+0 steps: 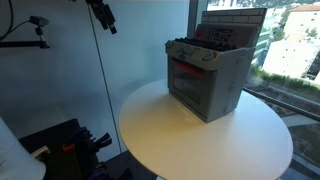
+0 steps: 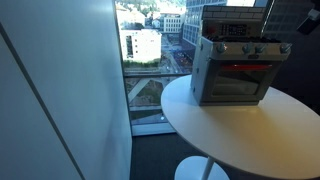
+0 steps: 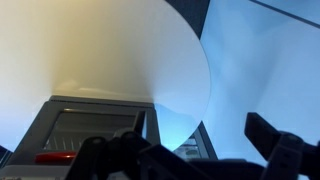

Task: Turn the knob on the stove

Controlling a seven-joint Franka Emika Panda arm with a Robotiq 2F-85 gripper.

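Note:
The grey toy stove (image 1: pixel 208 85) stands on the round white table (image 1: pixel 200 145), toward its far side, with a red-orange oven door handle, a knob row (image 1: pixel 195 52) above it and a brick-patterned back panel. It shows in both exterior views (image 2: pixel 232 75). My gripper (image 1: pixel 100 14) hangs high up, well off to the side of the stove and apart from it. In the wrist view the stove (image 3: pixel 85 125) is at the lower left, and the gripper (image 3: pixel 200 138) is open with nothing between its dark fingers.
The table (image 2: pixel 240 135) stands on a pedestal beside floor-to-ceiling windows with city buildings (image 2: pixel 145 45) outside. Black equipment (image 1: pixel 70 145) sits low beside the table. A camera on a mount (image 1: pixel 38 22) is at the wall.

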